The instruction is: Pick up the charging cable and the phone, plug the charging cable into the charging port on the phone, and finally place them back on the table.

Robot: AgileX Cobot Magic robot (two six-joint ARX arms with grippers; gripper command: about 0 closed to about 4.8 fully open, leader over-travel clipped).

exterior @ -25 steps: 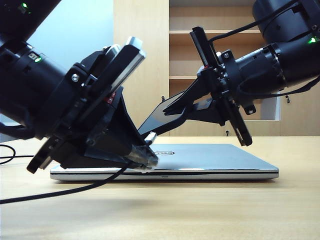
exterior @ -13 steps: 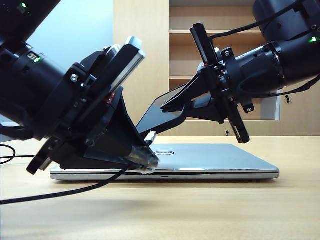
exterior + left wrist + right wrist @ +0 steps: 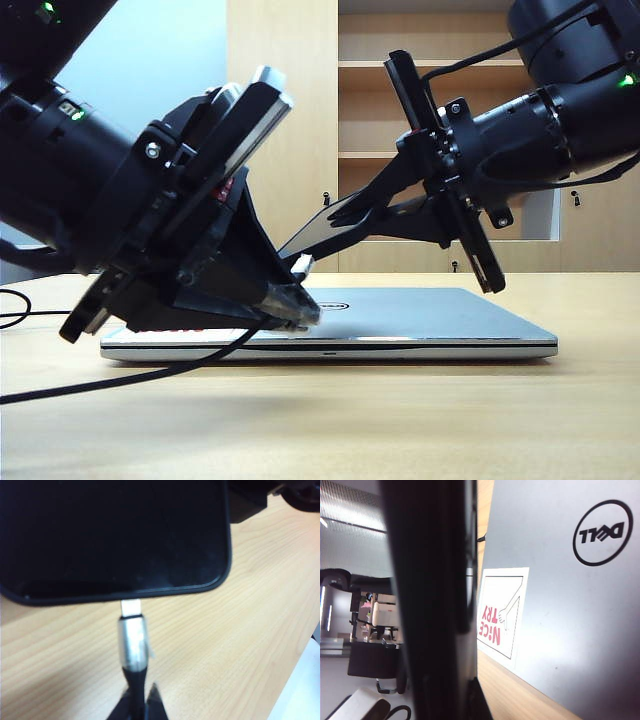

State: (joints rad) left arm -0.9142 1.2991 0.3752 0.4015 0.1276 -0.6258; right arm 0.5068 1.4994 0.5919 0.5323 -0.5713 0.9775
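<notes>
We see the left hand low at the left of the scene, just above the closed silver laptop, its fingers pinched together on the charging cable right behind the silver plug. The black cord trails off to the left over the worktop. The right hand reaches in from the right, clamped on the phone, which it holds in the air, tilted, with its low end toward the plug. In the left wrist view the plug's metal tip touches the middle of the phone's short edge; we cannot tell whether it sits inside the port. Compared with a second ago, the phone has tipped slightly, and the left hand sits at the same height. Both grips are unchanged. In the right wrist view the phone fills the middle, edge-on, with the laptop's sticker beyond it.
</notes>
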